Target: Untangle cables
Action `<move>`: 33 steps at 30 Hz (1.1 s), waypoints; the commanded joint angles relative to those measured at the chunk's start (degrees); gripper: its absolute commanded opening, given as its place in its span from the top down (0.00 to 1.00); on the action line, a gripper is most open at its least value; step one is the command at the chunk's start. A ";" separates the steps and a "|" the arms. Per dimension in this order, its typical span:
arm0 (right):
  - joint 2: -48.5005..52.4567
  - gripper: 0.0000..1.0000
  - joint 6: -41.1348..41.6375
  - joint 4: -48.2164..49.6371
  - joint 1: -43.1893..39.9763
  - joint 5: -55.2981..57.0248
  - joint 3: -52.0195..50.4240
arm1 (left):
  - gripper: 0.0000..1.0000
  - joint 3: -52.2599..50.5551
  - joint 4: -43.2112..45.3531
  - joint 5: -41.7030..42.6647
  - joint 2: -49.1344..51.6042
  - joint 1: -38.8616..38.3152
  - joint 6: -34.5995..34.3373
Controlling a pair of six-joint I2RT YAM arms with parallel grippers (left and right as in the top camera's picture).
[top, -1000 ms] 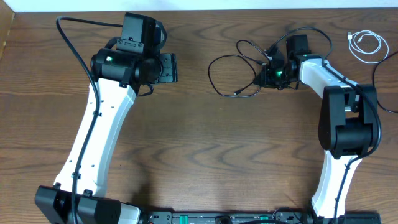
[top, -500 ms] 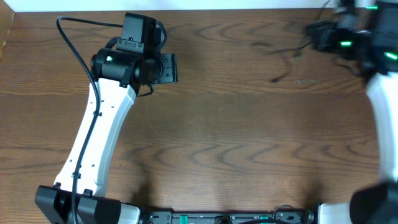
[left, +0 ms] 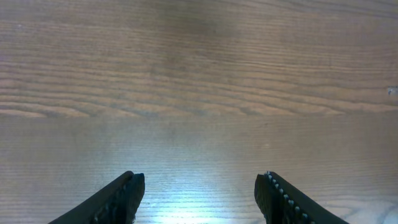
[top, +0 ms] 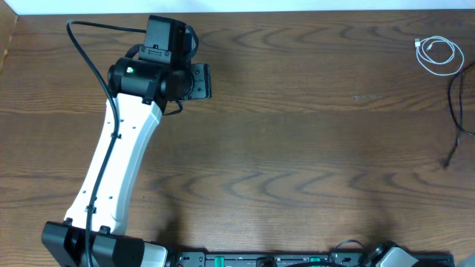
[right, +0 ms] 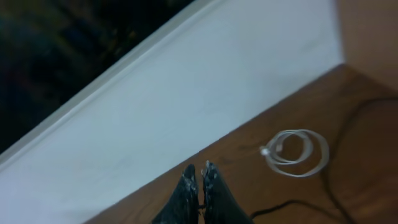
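Overhead, three cables were counted: one white cable [top: 437, 54], wound into a small loose coil, and two black cables [top: 451, 100], seen as two strands at the right edge, one ending in a small plug. They were found near each other, with the two black strands crossing at the right edge, but the untangling was judged to be nearly done, the step in hand being the carrying of a black cable from mid-table to the right side. Two tools were counted as well. The right tool [right: 199, 180] was out of the overhead view; in its wrist view it was clenched, fingers pressed together. A black strand was seen just beside its tips, low and to the right, but whether it was pinched there could not be told. The white coil lay ahead of this tool and to its right, well clear of the tips, with more black cable curving beyond it. The left tool [top: 202, 80] was released, its jaws apart with nothing between them, over bare tabletop [top: 297, 148]; the cables lay well to the right of it, outside its wrist view. The next move was judged to call for the carried black cable to be laid flat on the right side and let go, with care taken that no slack was swept back across the white loops.
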 commanded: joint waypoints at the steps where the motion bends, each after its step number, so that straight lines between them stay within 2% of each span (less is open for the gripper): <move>1: 0.44 0.99 1.01 -0.24 -3.67 3.41 0.66 | 0.37 0.31 -0.13 -0.13 -0.68 0.20 -0.72; 4: 1.99 0.99 0.87 -1.75 -5.35 9.44 0.66 | 0.37 0.31 -0.13 -0.13 -0.68 0.20 -0.72; 9: 7.65 0.99 0.11 -0.76 -5.88 13.31 0.66 | 0.37 0.31 -0.13 -0.13 -0.68 0.20 -0.72; 16: 17.55 0.99 0.66 12.52 -5.70 21.81 0.66 | 0.37 0.31 0.59 -0.11 -0.68 0.20 -0.74; 23: 19.15 0.99 3.58 24.94 -4.90 26.43 0.68 | 0.37 0.31 1.36 -0.11 -0.68 0.20 -0.74; 27: 19.28 0.99 3.17 22.56 -3.52 26.86 0.68 | 0.37 0.31 1.53 -0.11 -0.68 0.20 -0.74; 31: 20.76 0.99 2.71 13.68 -2.34 26.82 0.66 | 0.37 0.31 2.01 -0.11 -0.66 0.20 -0.74; 32: 21.16 0.97 2.73 11.30 -2.32 26.82 0.66 | 0.37 0.31 2.03 -0.11 -0.66 0.20 -0.74; 33: 21.79 0.87 2.71 7.02 -2.27 26.82 0.66 | 0.37 0.31 2.01 -0.11 -0.66 0.20 -0.74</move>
